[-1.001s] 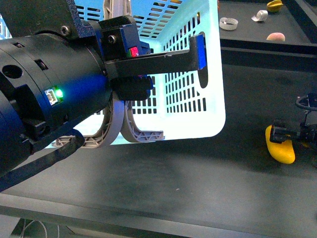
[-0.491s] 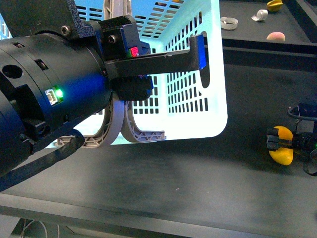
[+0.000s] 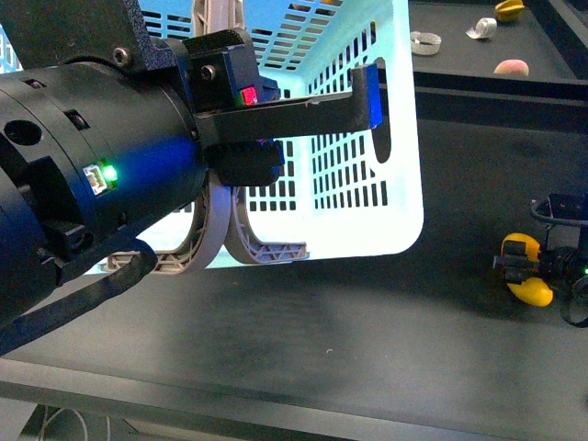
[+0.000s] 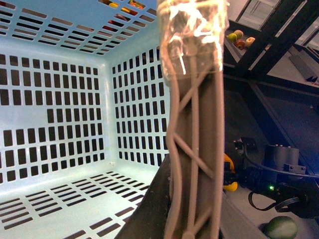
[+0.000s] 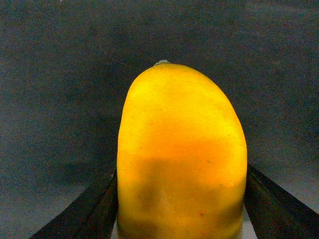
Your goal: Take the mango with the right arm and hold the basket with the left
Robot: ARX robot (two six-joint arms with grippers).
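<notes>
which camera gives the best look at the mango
The right wrist view: the mango fills the frame, clamped between the two dark fingers. The front view shows the mango small at the far right, partly covered by the right gripper. The left wrist view shows only a yellow sliver past the basket handle.

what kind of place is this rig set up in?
Probably a lab mock-up of grocery picking: a turquoise shopping basket, a mango and other loose fruit, a dark bench with black racking alongside.
</notes>
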